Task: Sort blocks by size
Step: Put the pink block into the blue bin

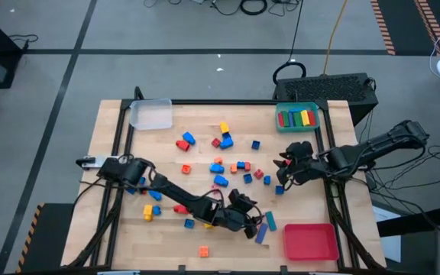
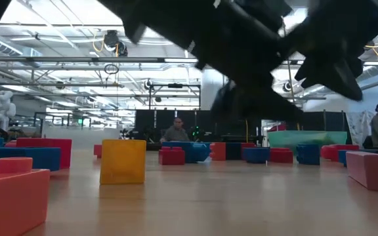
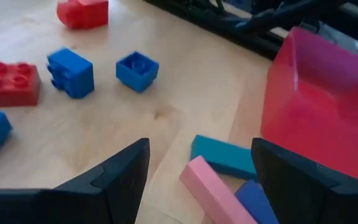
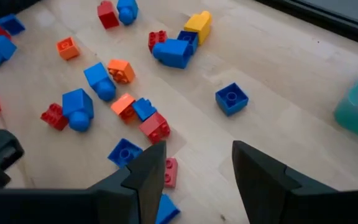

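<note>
Three long bars [image 3: 213,190] lie side by side beside red tray [image 3: 319,106].

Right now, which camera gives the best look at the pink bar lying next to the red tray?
The left wrist view: the pink bar lies close up between the open left fingers, beside the red tray. The high view shows it only as a small sliver. I cannot pick it out in the low or right wrist views.
</note>
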Controlling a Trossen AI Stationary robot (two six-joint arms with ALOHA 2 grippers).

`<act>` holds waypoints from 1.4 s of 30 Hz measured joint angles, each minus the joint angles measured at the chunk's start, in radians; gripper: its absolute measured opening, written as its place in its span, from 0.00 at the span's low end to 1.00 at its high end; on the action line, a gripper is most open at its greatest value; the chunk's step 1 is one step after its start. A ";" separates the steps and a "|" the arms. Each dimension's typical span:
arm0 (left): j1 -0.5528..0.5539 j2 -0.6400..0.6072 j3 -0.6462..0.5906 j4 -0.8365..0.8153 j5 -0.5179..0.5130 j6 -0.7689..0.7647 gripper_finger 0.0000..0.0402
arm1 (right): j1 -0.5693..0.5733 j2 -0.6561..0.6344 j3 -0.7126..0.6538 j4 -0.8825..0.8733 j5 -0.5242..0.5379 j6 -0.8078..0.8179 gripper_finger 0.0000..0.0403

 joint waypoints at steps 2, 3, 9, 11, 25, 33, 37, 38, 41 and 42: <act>-0.004 0.032 0.026 -0.004 0.000 0.006 0.70 | 0.005 0.019 0.000 0.011 0.003 -0.001 0.42; -0.005 0.049 0.041 -0.006 0.000 0.009 0.70 | 0.004 0.026 0.000 0.016 0.006 -0.003 0.42; -0.011 0.131 0.152 -0.041 0.004 0.058 0.70 | 0.004 0.048 0.000 0.016 0.022 -0.018 0.42; -0.011 0.148 0.183 -0.090 0.004 0.058 0.70 | 0.004 0.047 0.000 0.016 0.024 -0.024 0.42; -0.011 0.164 0.227 -0.256 -0.022 0.024 0.50 | 0.003 0.046 0.000 0.025 0.048 -0.059 0.42; 0.008 0.165 0.225 -0.320 0.040 0.060 0.14 | 0.003 0.046 0.000 0.010 0.040 -0.065 0.42; 0.020 0.162 0.225 -0.325 0.080 0.066 0.14 | 0.004 0.046 0.000 0.009 0.040 -0.065 0.42; 0.021 0.157 0.225 -0.333 0.087 0.084 0.14 | 0.004 0.046 0.000 0.009 0.039 -0.072 0.42; 0.034 0.137 0.224 -0.363 0.124 0.111 0.14 | 0.014 0.046 0.000 0.009 0.020 -0.102 0.42; 0.041 0.125 0.223 -0.392 0.140 0.114 0.14 | 0.022 0.046 0.000 0.009 0.014 -0.116 0.42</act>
